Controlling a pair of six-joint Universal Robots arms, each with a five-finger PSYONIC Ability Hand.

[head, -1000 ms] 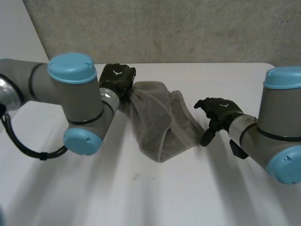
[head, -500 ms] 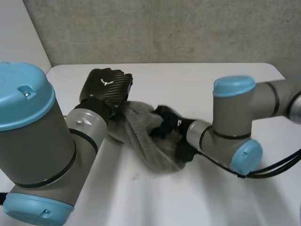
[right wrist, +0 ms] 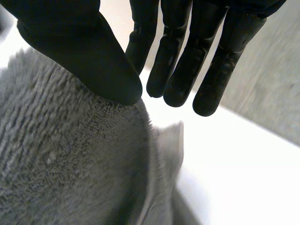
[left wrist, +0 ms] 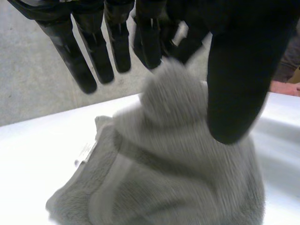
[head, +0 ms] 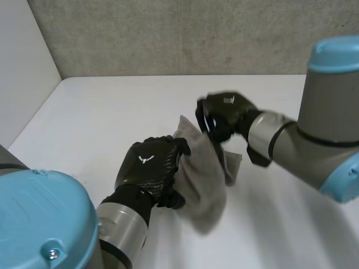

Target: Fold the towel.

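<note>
The grey towel (head: pixel 205 179) is bunched and hangs in a tall fold above the white table (head: pixel 112 106). My right hand (head: pixel 224 112) holds its raised top edge; in the right wrist view the thumb (right wrist: pixel 89 51) lies against the towel. My left hand (head: pixel 150 168) is at the towel's left side, lower and nearer to me. In the left wrist view its fingers (left wrist: pixel 77 56) stand straight and apart, and a hump of towel (left wrist: pixel 178 164) rises between them and the thumb (left wrist: pixel 234 84).
A grey felt wall (head: pixel 168 33) backs the table and a white wall (head: pixel 22 67) closes its left side. My left arm's blue cap (head: pixel 39 218) fills the near left corner; my right arm (head: pixel 314 145) comes in from the right.
My right hand reached into the towel, closed on it and lifted it. My left hand left the towel's far edge, came to its near left side, and its fingers straightened.
</note>
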